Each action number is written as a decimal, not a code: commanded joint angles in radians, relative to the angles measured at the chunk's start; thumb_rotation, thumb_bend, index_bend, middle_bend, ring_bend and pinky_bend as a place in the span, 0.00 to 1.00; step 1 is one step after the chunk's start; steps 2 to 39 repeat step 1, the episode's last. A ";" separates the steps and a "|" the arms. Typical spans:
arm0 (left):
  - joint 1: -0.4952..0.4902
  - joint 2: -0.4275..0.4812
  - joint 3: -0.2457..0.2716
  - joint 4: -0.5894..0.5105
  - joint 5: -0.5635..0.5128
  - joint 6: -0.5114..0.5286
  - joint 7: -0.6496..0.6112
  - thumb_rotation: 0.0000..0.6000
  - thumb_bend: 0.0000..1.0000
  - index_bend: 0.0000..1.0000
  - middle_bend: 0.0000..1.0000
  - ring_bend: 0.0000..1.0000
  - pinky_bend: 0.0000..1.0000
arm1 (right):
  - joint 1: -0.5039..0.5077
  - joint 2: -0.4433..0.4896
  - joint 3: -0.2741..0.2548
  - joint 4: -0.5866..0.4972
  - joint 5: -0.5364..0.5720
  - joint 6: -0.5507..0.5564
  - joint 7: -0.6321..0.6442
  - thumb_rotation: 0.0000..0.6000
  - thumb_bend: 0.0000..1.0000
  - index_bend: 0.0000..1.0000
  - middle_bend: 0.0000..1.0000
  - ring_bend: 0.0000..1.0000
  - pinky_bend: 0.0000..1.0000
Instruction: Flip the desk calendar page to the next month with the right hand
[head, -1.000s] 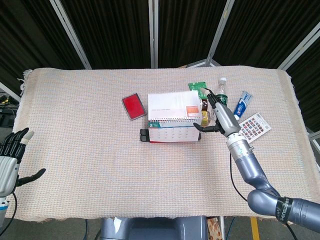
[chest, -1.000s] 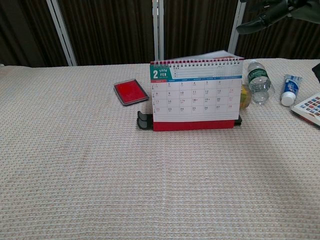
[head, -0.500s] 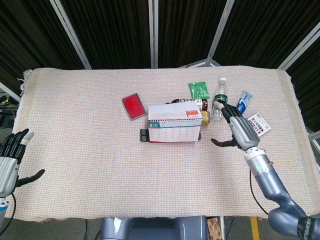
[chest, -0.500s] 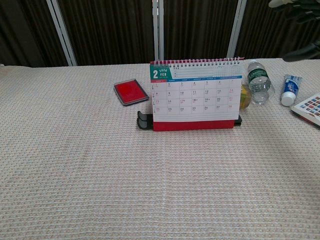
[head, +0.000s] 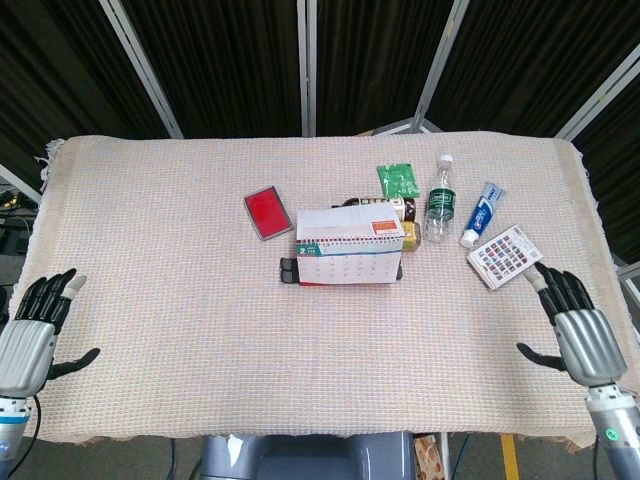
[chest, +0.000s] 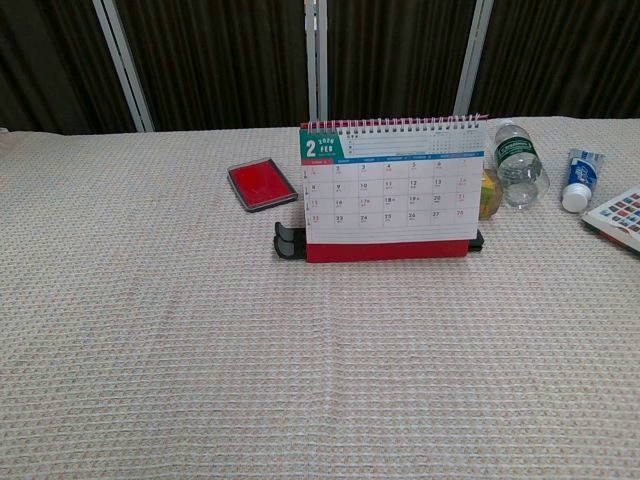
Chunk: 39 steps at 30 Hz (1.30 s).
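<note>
The desk calendar (head: 349, 248) (chest: 392, 188) stands upright at the table's middle on its red base, with a spiral binding on top and the page "2 FEB" facing me. My right hand (head: 576, 328) hovers near the table's front right corner, fingers spread, holding nothing, far from the calendar. My left hand (head: 32, 337) hangs at the front left edge, fingers apart and empty. Neither hand appears in the chest view.
A red stamp pad (head: 267, 212) lies left of the calendar and a black clip (chest: 287, 241) at its base. Behind and to the right are a green packet (head: 399, 180), a water bottle (head: 438, 200), a toothpaste tube (head: 481, 213) and a colourful card (head: 504, 255).
My right hand has let the flipped page fall behind the calendar and drawn back from it to the front right corner. The left hand shifted slightly.
</note>
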 joint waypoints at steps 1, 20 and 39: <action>0.003 -0.006 0.001 0.005 -0.006 0.000 -0.003 1.00 0.08 0.00 0.00 0.00 0.00 | -0.068 -0.039 -0.036 0.071 -0.036 0.071 0.035 1.00 0.07 0.00 0.00 0.00 0.00; 0.003 -0.006 0.001 0.005 -0.006 0.000 -0.003 1.00 0.08 0.00 0.00 0.00 0.00 | -0.068 -0.039 -0.036 0.071 -0.036 0.071 0.035 1.00 0.07 0.00 0.00 0.00 0.00; 0.003 -0.006 0.001 0.005 -0.006 0.000 -0.003 1.00 0.08 0.00 0.00 0.00 0.00 | -0.068 -0.039 -0.036 0.071 -0.036 0.071 0.035 1.00 0.07 0.00 0.00 0.00 0.00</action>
